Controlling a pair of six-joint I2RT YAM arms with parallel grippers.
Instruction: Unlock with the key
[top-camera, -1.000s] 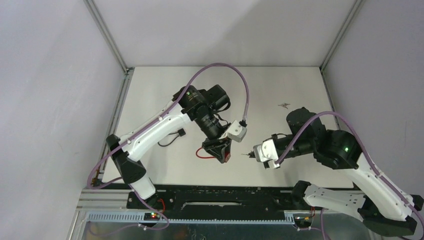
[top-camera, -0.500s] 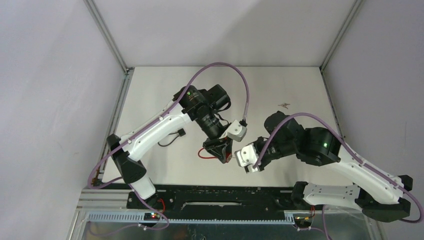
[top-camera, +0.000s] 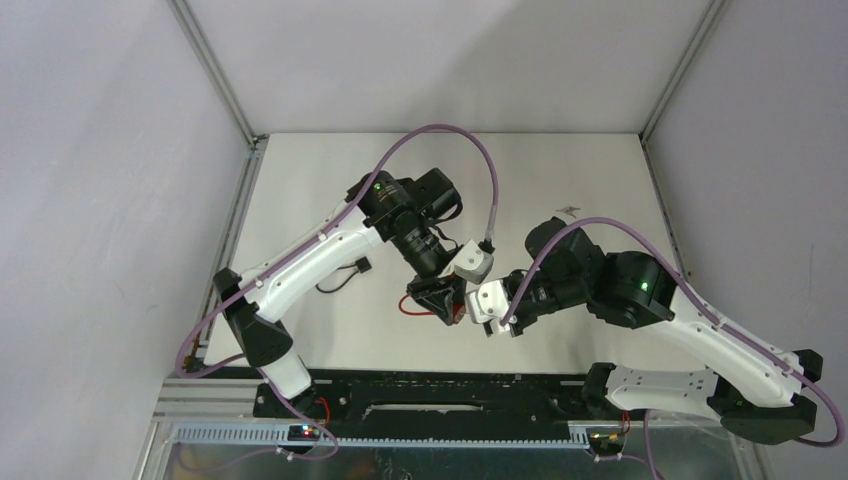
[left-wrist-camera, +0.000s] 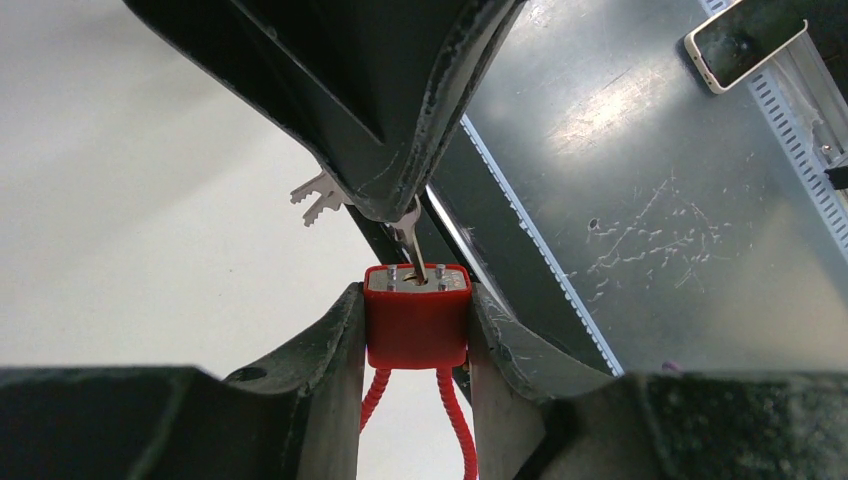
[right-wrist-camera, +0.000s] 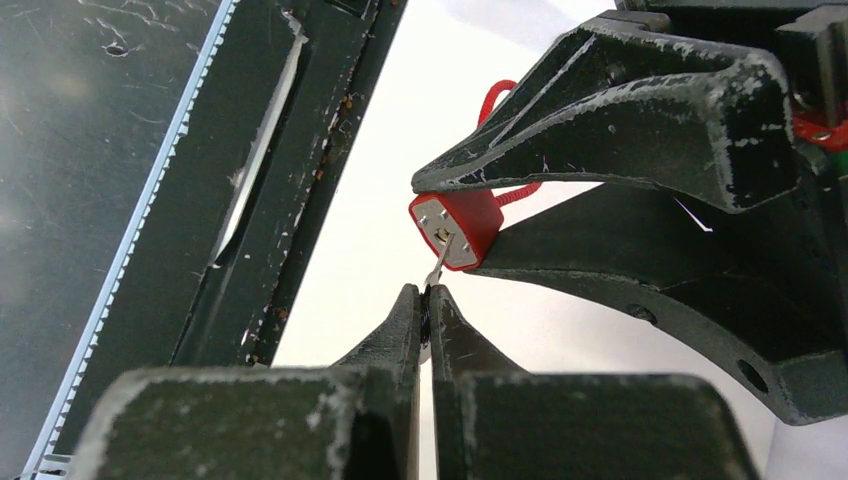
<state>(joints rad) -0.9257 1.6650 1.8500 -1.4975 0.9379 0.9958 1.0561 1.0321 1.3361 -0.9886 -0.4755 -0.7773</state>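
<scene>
A bright red padlock (left-wrist-camera: 417, 335) with a silvery end face is seen at the lower centre of the left wrist view, and a red cable loop (left-wrist-camera: 457, 425) is shown beneath it. The key (left-wrist-camera: 412, 245) is rendered in plain silver metal. The left pincer (left-wrist-camera: 415, 300) and right pincer (right-wrist-camera: 424, 298) are coloured matt black, flecked with pale scuffs. The table (top-camera: 560, 180) is seen as off-white. White arm links (top-camera: 310, 255) and purple cables (top-camera: 440, 128) are shown overhead.

Pale lilac walls (top-camera: 100, 200), aluminium corner posts (top-camera: 215, 70), white tabletop (top-camera: 560, 170) under soft, even light
</scene>
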